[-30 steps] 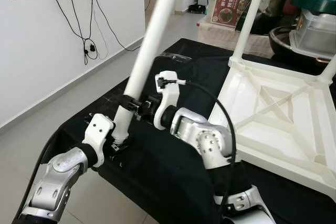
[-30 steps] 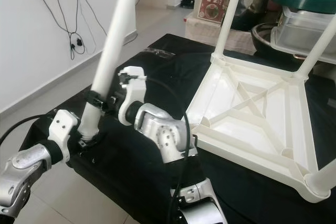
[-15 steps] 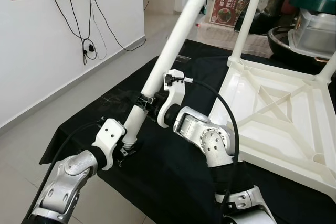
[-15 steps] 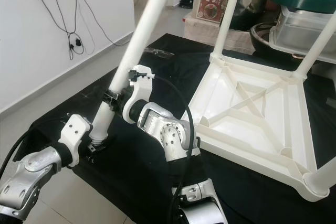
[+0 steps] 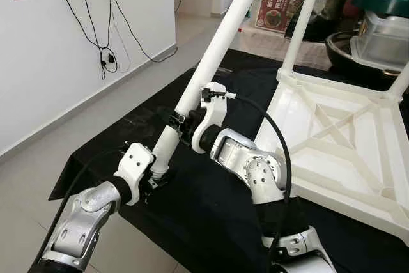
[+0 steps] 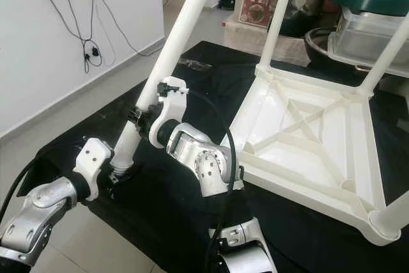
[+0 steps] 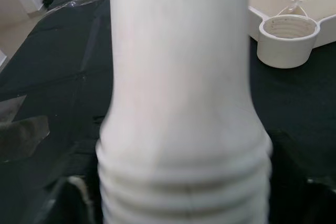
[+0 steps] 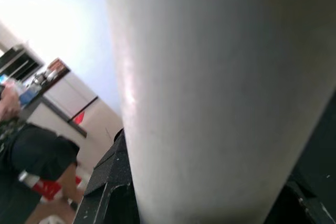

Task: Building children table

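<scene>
Grippers hold one long white plastic table leg (image 5: pixel 217 43) together. The left gripper (image 5: pixel 155 172) is clamped on the bottom end of the leg, the end with the screw rings, as the left wrist view shows close up. The right gripper (image 5: pixel 181 121) is clamped on the leg a little higher up, just past the left one. From both grippers the leg leans up and away, toward the far side of the room.

Below the grippers lies a black cloth on the tabletop (image 5: pixel 211 222). Off to the side of the right gripper, well apart from it, the white plastic children's table (image 5: pixel 339 139) lies upside down on the cloth. Two more white legs (image 5: pixel 305 14) already stand up from its far corners. In the left wrist view, a round screw socket (image 7: pixel 289 38) sits at a near corner of that table, with no leg in it.
</scene>
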You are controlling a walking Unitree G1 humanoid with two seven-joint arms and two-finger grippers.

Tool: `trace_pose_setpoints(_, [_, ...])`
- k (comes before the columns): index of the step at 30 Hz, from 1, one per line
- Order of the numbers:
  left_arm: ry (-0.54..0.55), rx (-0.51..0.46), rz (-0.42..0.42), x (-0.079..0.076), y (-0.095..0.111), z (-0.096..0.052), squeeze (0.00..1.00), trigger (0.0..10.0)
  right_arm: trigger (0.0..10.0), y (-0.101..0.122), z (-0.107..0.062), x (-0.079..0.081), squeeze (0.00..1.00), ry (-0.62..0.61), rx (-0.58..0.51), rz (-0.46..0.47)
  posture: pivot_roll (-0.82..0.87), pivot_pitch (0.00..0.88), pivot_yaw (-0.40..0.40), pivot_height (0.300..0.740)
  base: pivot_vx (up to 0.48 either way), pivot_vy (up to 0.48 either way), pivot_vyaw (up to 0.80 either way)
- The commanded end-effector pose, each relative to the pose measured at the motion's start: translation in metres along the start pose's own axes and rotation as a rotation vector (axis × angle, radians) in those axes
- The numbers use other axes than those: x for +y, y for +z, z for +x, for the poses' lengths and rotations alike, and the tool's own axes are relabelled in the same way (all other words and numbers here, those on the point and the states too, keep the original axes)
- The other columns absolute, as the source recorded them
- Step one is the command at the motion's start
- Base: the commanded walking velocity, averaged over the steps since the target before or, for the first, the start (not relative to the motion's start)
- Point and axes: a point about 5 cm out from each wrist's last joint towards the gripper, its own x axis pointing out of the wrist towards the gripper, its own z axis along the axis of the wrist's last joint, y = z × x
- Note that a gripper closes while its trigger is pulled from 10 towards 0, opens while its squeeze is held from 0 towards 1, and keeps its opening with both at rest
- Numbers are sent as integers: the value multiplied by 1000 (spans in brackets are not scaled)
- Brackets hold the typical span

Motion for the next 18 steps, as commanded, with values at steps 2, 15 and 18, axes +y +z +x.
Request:
trace_pose_setpoints(2, [0,-6,-6,-1,-1,1,1000,10000,0,-10,16,51,0,149,-61,167,81,0,-26,740,0,0,0])
trace_pose_setpoints(15, [134,-19,-19,22,5,-27,1000,10000,0,36,9,9,0,-9,-206,7,99,0,-25,740,0,0,0])
trace_pose_setpoints(18, [178,-6,-13,26,3,-36,0,10000,0,48,8,-4,0,-70,-234,-56,107,0,-28,740,0,0,0])
